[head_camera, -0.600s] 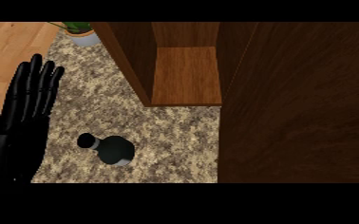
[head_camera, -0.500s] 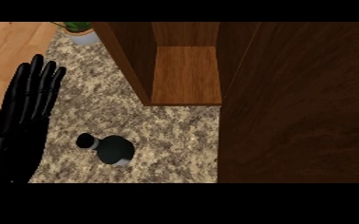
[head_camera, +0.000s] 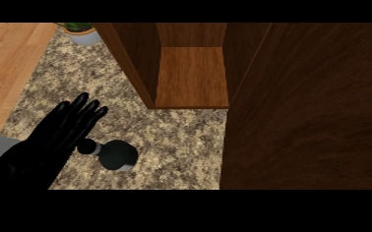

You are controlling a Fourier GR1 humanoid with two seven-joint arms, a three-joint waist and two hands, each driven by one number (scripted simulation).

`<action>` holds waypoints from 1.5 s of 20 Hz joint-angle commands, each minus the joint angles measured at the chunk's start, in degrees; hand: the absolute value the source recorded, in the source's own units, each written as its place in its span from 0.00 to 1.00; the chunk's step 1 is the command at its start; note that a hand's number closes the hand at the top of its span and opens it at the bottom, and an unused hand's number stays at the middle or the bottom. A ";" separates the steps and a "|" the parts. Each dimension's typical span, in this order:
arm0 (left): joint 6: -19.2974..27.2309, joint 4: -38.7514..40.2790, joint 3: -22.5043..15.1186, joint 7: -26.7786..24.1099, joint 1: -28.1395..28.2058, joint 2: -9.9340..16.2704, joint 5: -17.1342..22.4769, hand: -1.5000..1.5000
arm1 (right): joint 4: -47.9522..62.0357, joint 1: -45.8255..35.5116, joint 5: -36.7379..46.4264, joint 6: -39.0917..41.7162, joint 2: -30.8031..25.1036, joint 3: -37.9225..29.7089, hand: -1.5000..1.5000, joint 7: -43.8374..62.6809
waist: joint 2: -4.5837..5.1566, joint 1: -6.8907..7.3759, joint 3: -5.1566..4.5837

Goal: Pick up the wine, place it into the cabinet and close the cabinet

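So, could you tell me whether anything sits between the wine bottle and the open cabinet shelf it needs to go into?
Nothing visible does. Only bare counter lies between the wine bottle and the open cabinet shelf. The cabinet door stands open to the right, off that path. The left hand is beside the bottle's neck.

A speckled pattern of beige, tan and dark brown is shown by the counter around the black left hand. The wine, just right of the fingers, is seen as black with a pale grey glint. Warm reddish-brown wood grain is displayed by the cabinet beyond the fingers, darker on its door. Far above the fingers, green leaves are carried in a pale grey-white plant pot. Left of the fingers, a light orange-tan wooden floor is seen.
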 commanded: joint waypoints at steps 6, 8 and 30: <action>4.36 -12.35 7.42 16.63 -0.97 8.41 23.66 0.00 | -15.69 1.54 3.89 -4.04 1.08 9.29 0.00 16.57 | 0.14 0.54 0.01; 0.57 -8.64 10.28 15.13 0.37 8.86 23.48 0.00 | -15.89 -0.18 9.76 -6.37 2.88 14.55 0.00 18.89 | 0.18 0.55 -0.03; 0.31 -6.85 16.75 21.59 1.14 9.77 26.63 0.00 | -24.24 -5.77 14.29 -15.65 -1.32 21.09 0.00 31.08 | 0.05 -0.05 -0.07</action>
